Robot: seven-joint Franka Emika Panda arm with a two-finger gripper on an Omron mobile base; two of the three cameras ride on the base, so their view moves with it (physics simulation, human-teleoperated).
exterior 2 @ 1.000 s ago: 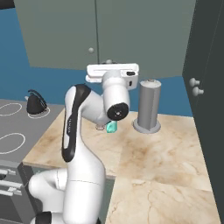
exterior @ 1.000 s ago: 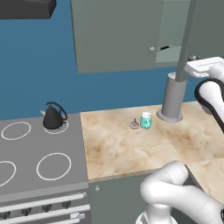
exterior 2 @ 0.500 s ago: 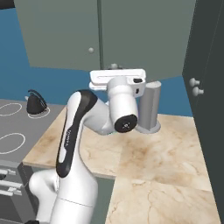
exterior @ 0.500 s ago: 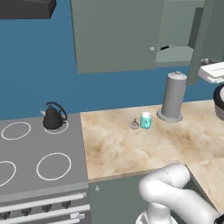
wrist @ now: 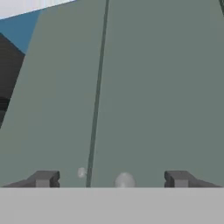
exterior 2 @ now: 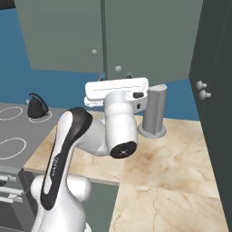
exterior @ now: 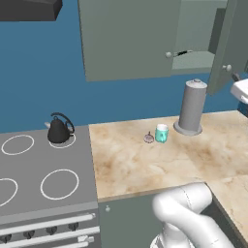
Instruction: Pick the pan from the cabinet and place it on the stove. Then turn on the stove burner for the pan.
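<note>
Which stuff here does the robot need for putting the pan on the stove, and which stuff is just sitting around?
Needed:
cabinet, one door ajar
pan, its handle showing inside the cabinet
stove, with its knobs
gripper, jaws wide apart, facing the cabinet doors

Just sitting around:
black kettle on a back burner
tall grey canister
small teal cup

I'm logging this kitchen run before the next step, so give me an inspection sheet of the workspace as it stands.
Surface: marble counter, bare in front.
Job's things: cabinet, right door swung partly open, left door shut; stove, knobs along its front; pan partly hidden in the cabinet, its dark handle showing.
Clutter: black kettle on a rear ring; teal cup and a small round item beside it; grey canister at the counter's back.
Grippers: pincer open, fingertips either side of a round door knob, not gripping it.
Cables: nothing seen.
Surroundings: blue wall, dark hood above the stove.
</note>
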